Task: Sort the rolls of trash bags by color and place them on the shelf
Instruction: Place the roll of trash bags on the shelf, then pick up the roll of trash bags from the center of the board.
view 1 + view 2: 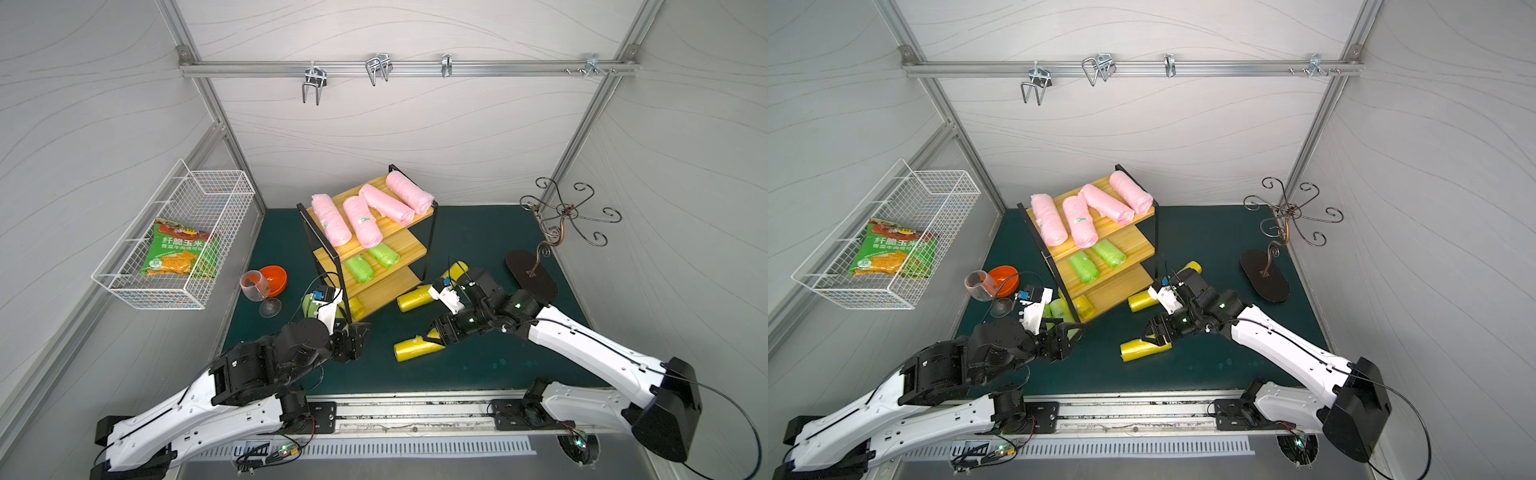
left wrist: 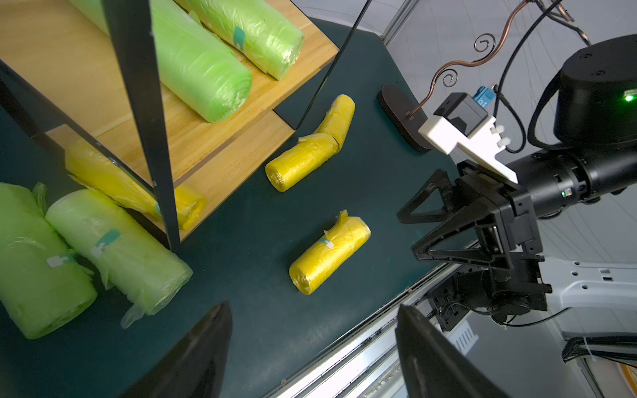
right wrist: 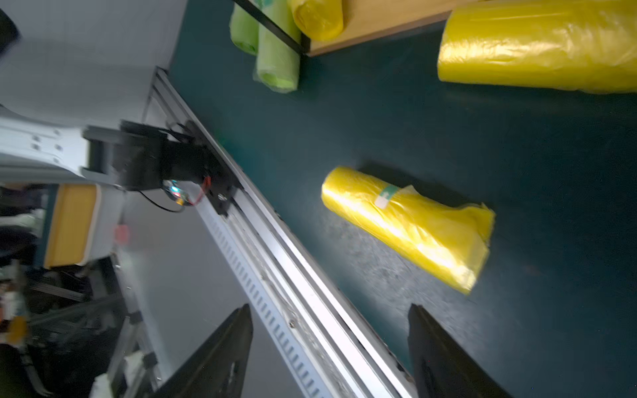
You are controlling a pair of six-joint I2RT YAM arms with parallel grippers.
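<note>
Four pink rolls (image 1: 361,222) lie on the shelf's (image 1: 409,245) top board, so we think pink is done. Two green rolls (image 1: 359,269) are on the middle board, one yellow roll (image 2: 100,179) on the bottom. Two loose green rolls (image 2: 113,244) wait toward the surface's (image 1: 478,365) left edge, three loose yellow rolls (image 1: 415,350) nearer its front. Left jaws and right jaws are open, holding nothing.

pink rolls (image 1: 332,224) | lime green rolls (image 1: 359,269) | yellow rolls (image 1: 415,350) | shelf (image 1: 409,245) yellow wood, black frame
</note>
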